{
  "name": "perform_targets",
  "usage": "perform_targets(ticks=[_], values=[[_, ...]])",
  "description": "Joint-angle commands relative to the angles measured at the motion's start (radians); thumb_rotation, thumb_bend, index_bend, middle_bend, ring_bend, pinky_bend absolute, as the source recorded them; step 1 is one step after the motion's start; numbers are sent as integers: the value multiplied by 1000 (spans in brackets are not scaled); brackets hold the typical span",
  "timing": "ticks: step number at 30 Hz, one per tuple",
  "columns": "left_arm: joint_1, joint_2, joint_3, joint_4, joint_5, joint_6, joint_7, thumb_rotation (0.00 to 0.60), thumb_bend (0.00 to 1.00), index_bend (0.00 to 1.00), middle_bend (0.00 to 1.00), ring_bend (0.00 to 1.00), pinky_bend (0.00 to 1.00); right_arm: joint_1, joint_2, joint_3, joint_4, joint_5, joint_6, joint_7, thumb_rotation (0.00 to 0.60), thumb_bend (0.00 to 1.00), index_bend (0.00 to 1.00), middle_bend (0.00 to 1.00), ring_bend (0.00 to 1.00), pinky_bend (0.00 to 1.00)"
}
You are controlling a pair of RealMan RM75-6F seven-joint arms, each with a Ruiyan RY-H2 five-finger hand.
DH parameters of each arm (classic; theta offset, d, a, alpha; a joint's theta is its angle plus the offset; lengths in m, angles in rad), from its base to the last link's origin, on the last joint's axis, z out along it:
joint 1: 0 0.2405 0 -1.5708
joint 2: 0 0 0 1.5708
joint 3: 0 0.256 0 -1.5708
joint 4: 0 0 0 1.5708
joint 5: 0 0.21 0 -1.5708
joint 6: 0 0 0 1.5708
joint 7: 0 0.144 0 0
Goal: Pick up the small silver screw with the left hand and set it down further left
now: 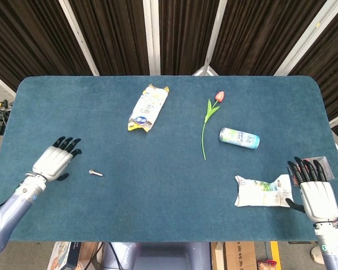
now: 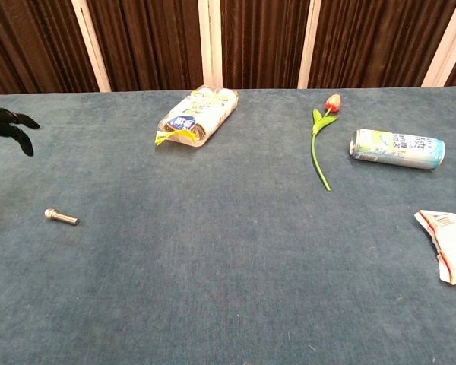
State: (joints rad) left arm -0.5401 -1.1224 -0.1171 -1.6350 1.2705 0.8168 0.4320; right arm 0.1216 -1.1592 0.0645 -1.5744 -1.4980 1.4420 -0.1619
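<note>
The small silver screw lies flat on the blue table, left of the middle and towards the front. My left hand hovers just left of it, palm down with fingers spread, holding nothing; only its dark fingertips show at the chest view's left edge. At the table's front right corner my right hand is open too, next to a crumpled white wrapper.
A yellow-and-white snack bag lies at the back centre. To its right are a pink tulip with a green stem and a tipped drink can. The table's left edge is near my left hand.
</note>
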Motion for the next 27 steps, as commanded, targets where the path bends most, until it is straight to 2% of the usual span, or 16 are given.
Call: perform_targets(ticks=[1,10,27], values=[[-18,-23,9,-9,-12,-30,-29,600,374,264,3,0,0,0,0,2,1,4,0,4,600,104,127,96,95,3],[-40,-83,22,9,-30,-39,-76,600,390,281,7,0,0,-1,4,7,7,11,2,20,600,104,127,96,95,3],[-76,-175,52,70,-54,-29,-53,600,401,345,29,0,0,0,3,15,16,31,-5,38,600,104,127,96,95,4]])
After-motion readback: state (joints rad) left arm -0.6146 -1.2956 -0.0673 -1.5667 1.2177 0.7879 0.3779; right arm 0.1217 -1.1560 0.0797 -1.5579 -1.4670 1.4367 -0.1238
